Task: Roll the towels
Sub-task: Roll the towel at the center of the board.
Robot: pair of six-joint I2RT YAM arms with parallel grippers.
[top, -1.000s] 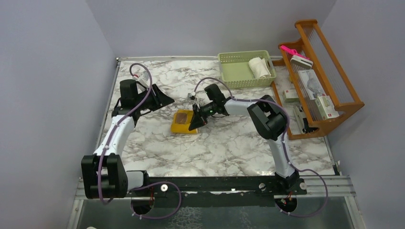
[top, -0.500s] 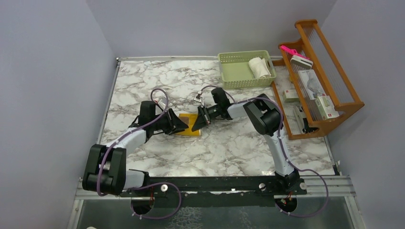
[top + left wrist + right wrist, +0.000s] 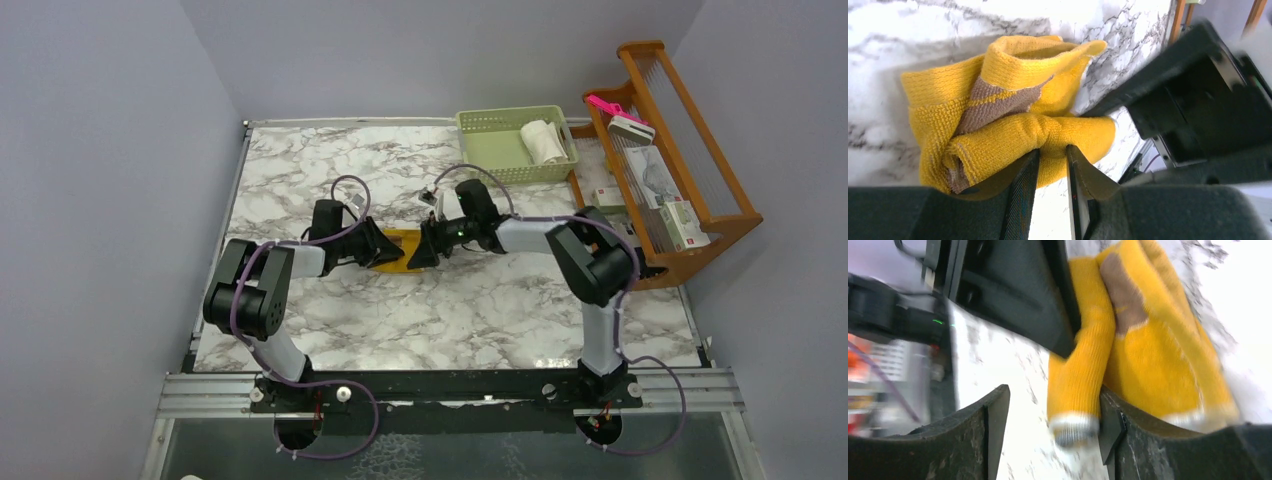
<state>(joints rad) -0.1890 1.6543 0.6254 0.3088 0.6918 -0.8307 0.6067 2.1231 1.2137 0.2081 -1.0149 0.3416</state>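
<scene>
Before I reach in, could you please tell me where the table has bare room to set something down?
Bare marble lies between the near edge and the yellow towel, and across the far-left corner beside the green basket. It is crowded mid-table, where left claw and right claw meet at that towel.

There are two towels: one yellow towel (image 3: 397, 246) in the middle, one white towel (image 3: 543, 141) at one o'clock. One green basket (image 3: 490, 160). One wooden rack (image 3: 700, 130) at two o'clock. Two robot arms: left arm (image 3: 300, 258), right arm (image 3: 520, 232).
</scene>
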